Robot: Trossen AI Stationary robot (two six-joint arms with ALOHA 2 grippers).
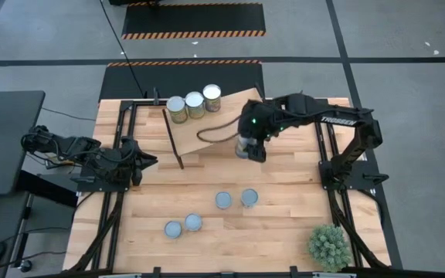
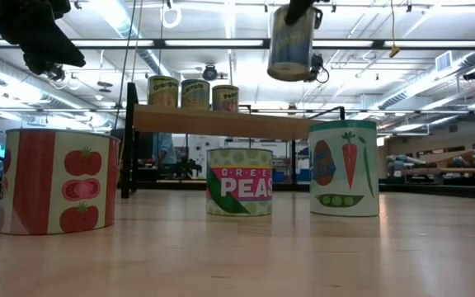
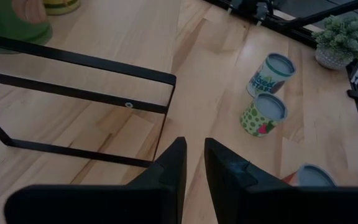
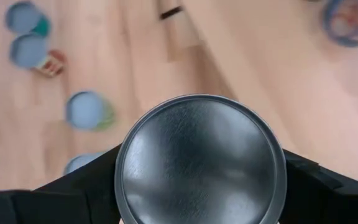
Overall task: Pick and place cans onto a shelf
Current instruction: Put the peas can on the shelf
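Cans: three stand in a row on the shelf [image 1: 207, 127]; four sit on the worktop [image 1: 284, 232]. Right end effector [image 1: 247, 145] is clamped on a can [image 4: 201, 165] above the shelf's near edge. Left end effector [image 3: 194, 163], fingers nearly together, waits beside the shelf's leg.

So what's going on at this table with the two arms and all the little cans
The right gripper holds a small silver-topped can in the air beside the light-wood shelf on its black frame. Three yellowish-green labelled cans already stand in a row on the shelf. Four short cans with blue-grey tops wait on the wooden tabletop. The left gripper rests near the shelf's leg, nearly shut and empty.
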